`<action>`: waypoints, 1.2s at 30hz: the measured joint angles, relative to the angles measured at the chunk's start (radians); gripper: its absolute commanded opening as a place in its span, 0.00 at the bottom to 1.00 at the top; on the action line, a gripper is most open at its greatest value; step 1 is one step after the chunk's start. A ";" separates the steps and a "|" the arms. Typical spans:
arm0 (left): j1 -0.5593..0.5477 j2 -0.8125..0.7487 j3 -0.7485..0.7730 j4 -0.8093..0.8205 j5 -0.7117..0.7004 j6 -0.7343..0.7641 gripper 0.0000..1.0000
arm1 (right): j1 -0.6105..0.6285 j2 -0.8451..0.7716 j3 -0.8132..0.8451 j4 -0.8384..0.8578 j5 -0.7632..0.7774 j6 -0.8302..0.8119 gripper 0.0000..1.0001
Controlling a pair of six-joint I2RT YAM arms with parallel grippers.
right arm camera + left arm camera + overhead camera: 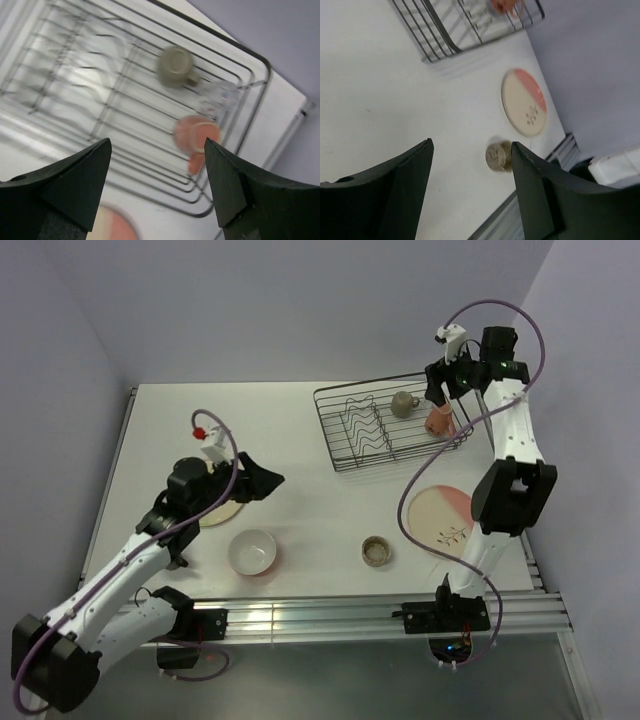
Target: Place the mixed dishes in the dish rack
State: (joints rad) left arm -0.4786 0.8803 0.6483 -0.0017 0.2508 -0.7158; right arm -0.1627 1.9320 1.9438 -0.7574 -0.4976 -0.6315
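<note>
1. White tabletop (300, 440), lavender walls all round. From the top view, the dish rack (340, 455) sits at the far right with the olive cup (403, 403) and the pink mug (438, 420) inside it. Out on the table are the cream-and-pink plate (440, 515), the small brown cup (377, 551), the white bowl (252, 552) and the cream plate (222, 512), which is half under my left arm. That arm is raised and bent, with my left claw (265, 480) pointing right, just beside the cream plate. My right arm rears tall, its wrist folded down so my right claw (437, 390) hangs over the rack's right end.

2. Left wrist view: my left claw (471, 145) is spread, with nothing between the fingers. Ahead sits the brown cup (498, 156), which I judge light, stiff and glazed, so probably slippery; I'd pinch across its wall. Beyond it, the sprig plate (524, 102) lies flush on the table. It looks thin and breakable, and only its rim offers a hold.

3. Right wrist view, somewhat blurred: my right claw (157, 142) is spread wide and holds nothing, above the rack's wires (125, 130). Below are the olive cup (175, 66), the pink mug (196, 136) and, between them, a clear glass (218, 97) near the rack's wall.
</note>
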 measured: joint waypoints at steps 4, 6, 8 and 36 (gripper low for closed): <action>-0.135 0.160 0.077 -0.023 0.032 0.021 0.63 | 0.026 -0.268 -0.208 -0.053 -0.225 -0.060 0.80; -0.223 0.250 0.125 -0.041 0.036 0.027 0.57 | 0.054 -0.407 -0.345 -0.050 -0.315 -0.058 0.80; -0.299 0.353 0.187 -0.064 0.032 0.032 0.51 | 0.083 -0.523 -0.484 -0.038 -0.384 -0.035 0.80; -0.658 1.048 0.700 -0.375 -0.228 0.053 0.34 | 0.069 -0.742 -0.905 0.136 -0.460 0.201 0.80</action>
State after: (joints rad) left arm -1.1366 1.9285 1.3487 -0.3763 0.0231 -0.6624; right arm -0.0937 1.1900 1.0386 -0.6212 -0.9581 -0.4301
